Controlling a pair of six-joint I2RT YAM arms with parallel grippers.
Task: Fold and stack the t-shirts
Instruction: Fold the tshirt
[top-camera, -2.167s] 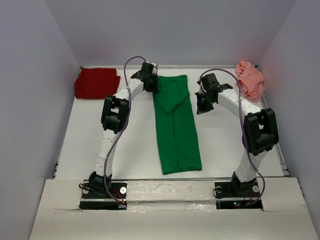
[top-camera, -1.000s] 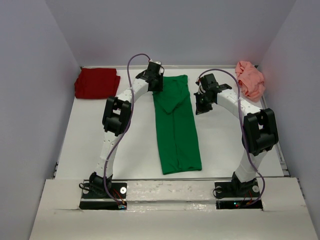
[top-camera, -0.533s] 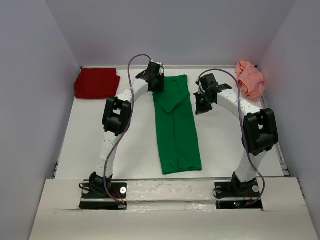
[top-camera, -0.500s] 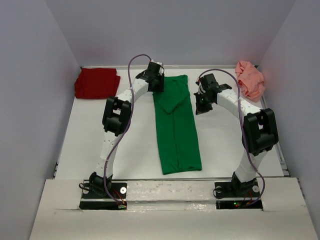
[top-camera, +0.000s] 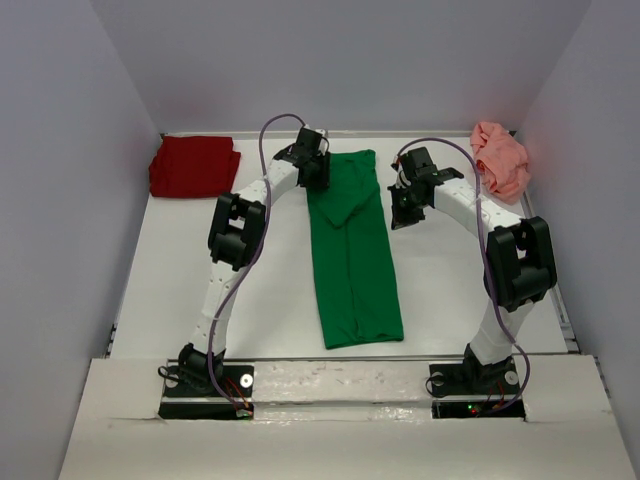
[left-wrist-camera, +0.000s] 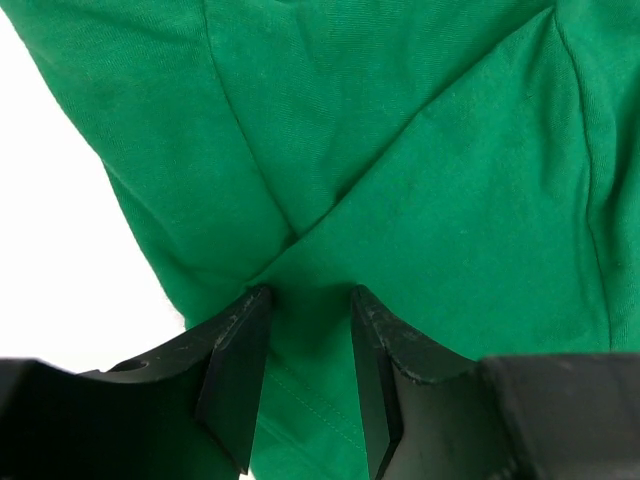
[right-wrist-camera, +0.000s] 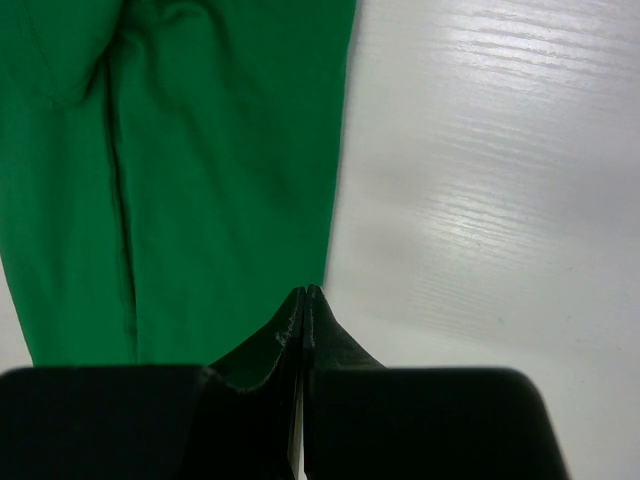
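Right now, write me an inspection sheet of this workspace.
Surface: white table, faint wood grain.
Job's things: green t-shirt laid as a long strip at centre; dark red t-shirt folded, far left corner; salmon pink t-shirt crumpled, far right corner.
Clutter: nothing seen.
Grippers: left gripper open over the green t-shirt's far end; right gripper shut, empty, beside its right edge.
Cables: purple cables loop along both arms.
Surroundings: grey walls on three sides.

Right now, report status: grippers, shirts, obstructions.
Left gripper open over green t-shirt far corner. Right gripper shut beside its edge. Red t-shirt folded, pink t-shirt crumpled. Nothing in way.
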